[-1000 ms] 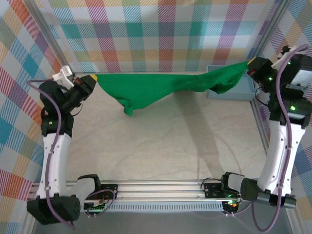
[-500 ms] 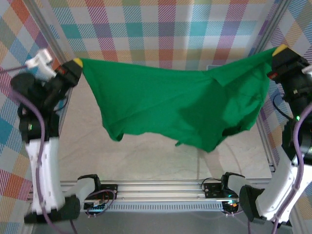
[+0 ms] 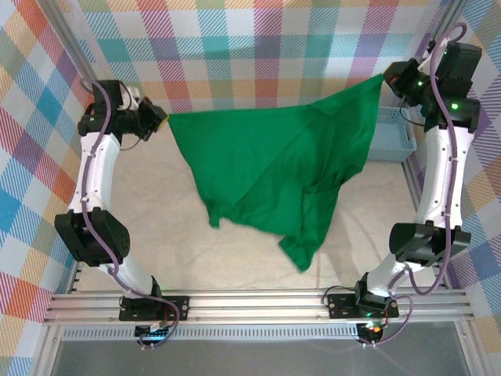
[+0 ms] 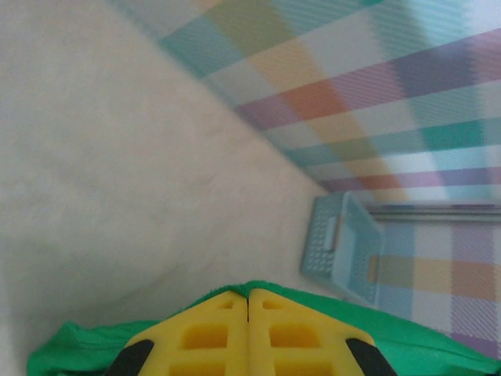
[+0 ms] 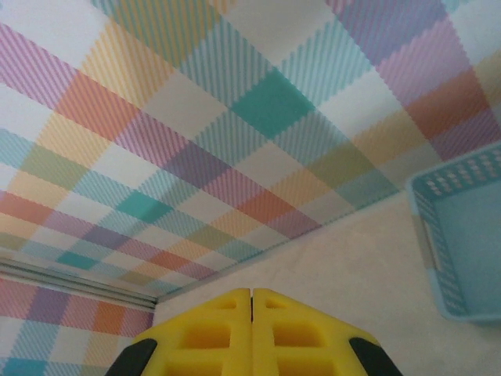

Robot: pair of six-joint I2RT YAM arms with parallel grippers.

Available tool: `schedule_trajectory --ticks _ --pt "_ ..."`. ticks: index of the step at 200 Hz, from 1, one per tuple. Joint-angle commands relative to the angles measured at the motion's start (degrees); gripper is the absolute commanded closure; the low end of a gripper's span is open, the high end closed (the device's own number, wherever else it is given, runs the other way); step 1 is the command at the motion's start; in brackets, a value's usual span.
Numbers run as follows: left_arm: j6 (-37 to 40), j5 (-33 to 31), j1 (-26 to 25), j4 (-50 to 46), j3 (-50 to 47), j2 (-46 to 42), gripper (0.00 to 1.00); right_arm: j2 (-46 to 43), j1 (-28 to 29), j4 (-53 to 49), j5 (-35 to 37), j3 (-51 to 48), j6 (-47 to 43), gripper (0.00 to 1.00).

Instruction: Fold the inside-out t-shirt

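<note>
The pale table [image 3: 156, 235] carries the light blue basket [image 3: 391, 137] at its far right corner, and the checkered wall [image 3: 258, 47] rises just behind the basket.

The inside-out t-shirt [image 3: 274, 172] is off the table, stretched in the air to the left of the basket. Its top edge runs from a corner above the basket's left end to a corner well apart from it on the left. The cloth sags below that edge into a loose green triangle. The lowest tip hangs nearer the camera than the basket, and I cannot tell whether it touches the table.

The 2 arms stand tall. The right arm [image 3: 438, 180] rises just beside the basket's right end, and the left arm [image 3: 94, 180] stands well apart from the basket on the far left.

The right gripper [image 3: 387, 78] sits above the basket's left end, clamped on the shirt's right corner. In the right wrist view its yellow fingers [image 5: 203, 321] are pressed together, with the basket [image 5: 462, 235] below and to the right.

The left gripper [image 3: 160, 119], well left of the basket, is clamped on the other corner. In the left wrist view its fingers [image 4: 207, 333] meet flush, green cloth [image 4: 78, 345] bunches beneath them, and the basket [image 4: 344, 251] lies beyond.
</note>
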Motion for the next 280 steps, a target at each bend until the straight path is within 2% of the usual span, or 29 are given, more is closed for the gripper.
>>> schedule_trajectory --ticks 1,53,78,129,171,203,233,280 --pt "-0.67 -2.00 -0.13 4.83 3.31 -3.15 1.00 -0.55 0.06 7.41 -3.54 6.80 2.10 1.00" --pt "0.62 -4.38 1.47 9.76 11.04 -3.41 1.00 2.67 0.00 9.73 -3.44 16.29 2.59 1.00" --pt "2.74 -4.85 1.55 8.56 12.49 -4.14 1.00 2.59 0.00 9.14 -5.34 16.11 1.99 1.00" --pt "3.97 -5.98 1.75 10.76 -3.37 -17.36 1.00 -8.20 0.79 9.79 -7.32 -1.05 -1.13 1.00" --pt "5.26 -8.16 1.70 9.40 -9.99 -28.77 1.00 -16.62 0.80 7.30 -4.97 -4.11 -3.26 1.00" --pt "5.42 -9.69 1.68 9.16 -12.52 -33.66 1.00 -21.02 0.81 8.24 -2.52 -7.05 -2.82 1.00" --pt "5.63 -9.76 1.69 8.61 -11.52 -31.35 1.00 -20.40 0.85 10.22 -2.34 -7.17 -2.05 1.00" --pt "3.80 -7.92 1.68 10.34 -7.76 -21.31 1.00 -12.15 0.95 13.85 -3.91 -4.16 -1.08 1.00"
